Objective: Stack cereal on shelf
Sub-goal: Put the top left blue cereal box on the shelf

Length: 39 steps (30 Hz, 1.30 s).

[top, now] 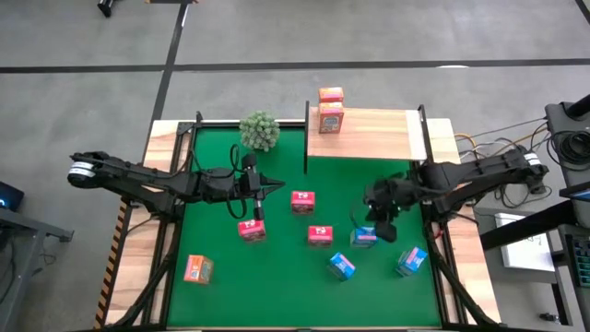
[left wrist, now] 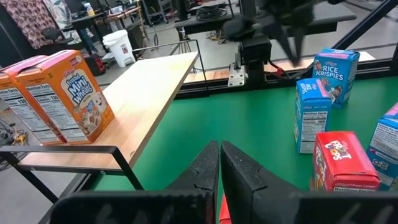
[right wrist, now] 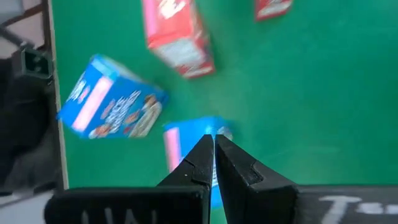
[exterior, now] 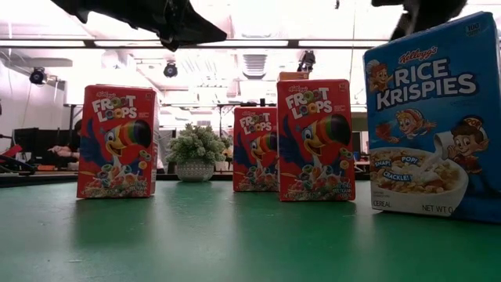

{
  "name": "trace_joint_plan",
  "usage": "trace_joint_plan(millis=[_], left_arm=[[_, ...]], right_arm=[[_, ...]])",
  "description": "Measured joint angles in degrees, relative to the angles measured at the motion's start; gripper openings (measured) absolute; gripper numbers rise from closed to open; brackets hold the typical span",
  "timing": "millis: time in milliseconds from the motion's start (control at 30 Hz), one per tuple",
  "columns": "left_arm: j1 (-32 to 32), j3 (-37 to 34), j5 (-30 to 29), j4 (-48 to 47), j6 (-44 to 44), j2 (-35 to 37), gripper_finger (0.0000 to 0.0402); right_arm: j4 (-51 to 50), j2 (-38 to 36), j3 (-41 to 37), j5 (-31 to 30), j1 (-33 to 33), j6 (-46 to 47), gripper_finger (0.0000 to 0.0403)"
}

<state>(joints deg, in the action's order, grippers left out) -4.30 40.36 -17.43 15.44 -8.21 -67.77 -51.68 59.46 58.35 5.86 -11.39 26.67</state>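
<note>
Above the green mat (top: 277,277), left pincer (top: 277,189) and right pincer (top: 371,213) hover closed.

Low view: three red boxes (exterior: 117,141) read "Froot Loops"; the blue box (exterior: 434,117) reads "Kellogg's Rice Krispies", "Snap! Crackle! Pop!", "NET WT". Left wrist view: orange box (left wrist: 78,93) reads "Mini Wheats", with a "Nutrition Facts" side panel.

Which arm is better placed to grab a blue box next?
Right. The right gripper hangs over the blue box near the mat's right side, fingers together, with two more blue boxes close by. The left gripper sits over the red boxes, farther away.
</note>
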Motion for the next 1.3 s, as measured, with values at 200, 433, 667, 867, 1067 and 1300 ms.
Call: trace_joint_plan(millis=[200,433,667,867,1067,1300], left_arm=[[0.0,0.0,0.0,0.0,-0.7,0.0,0.0],[0.0,0.0,0.0,0.0,1.6,0.0,0.0],[0.0,0.0,0.0,1.0,1.8,0.0,0.0],[0.0,0.0,0.0,1.2,1.7,0.0,0.0],[0.0,0.0,0.0,1.4,1.7,0.0,0.0],[0.0,0.0,0.0,1.5,1.7,0.0,0.0]], right_arm=[[0.2,0.0,-0.8,-9.3,-6.6,4.2,0.0009],[1.6,0.1,-0.7,-11.3,-7.6,4.3,0.0049],[3.2,3.6,-0.6,-11.9,-9.2,4.4,0.0165],[2.2,7.7,-0.6,-11.3,-11.2,2.2,0.0263],[-0.6,9.3,-0.6,-9.4,-11.2,3.3,0.0306],[-0.4,11.0,-0.7,-9.9,-11.2,3.3,0.0303]])
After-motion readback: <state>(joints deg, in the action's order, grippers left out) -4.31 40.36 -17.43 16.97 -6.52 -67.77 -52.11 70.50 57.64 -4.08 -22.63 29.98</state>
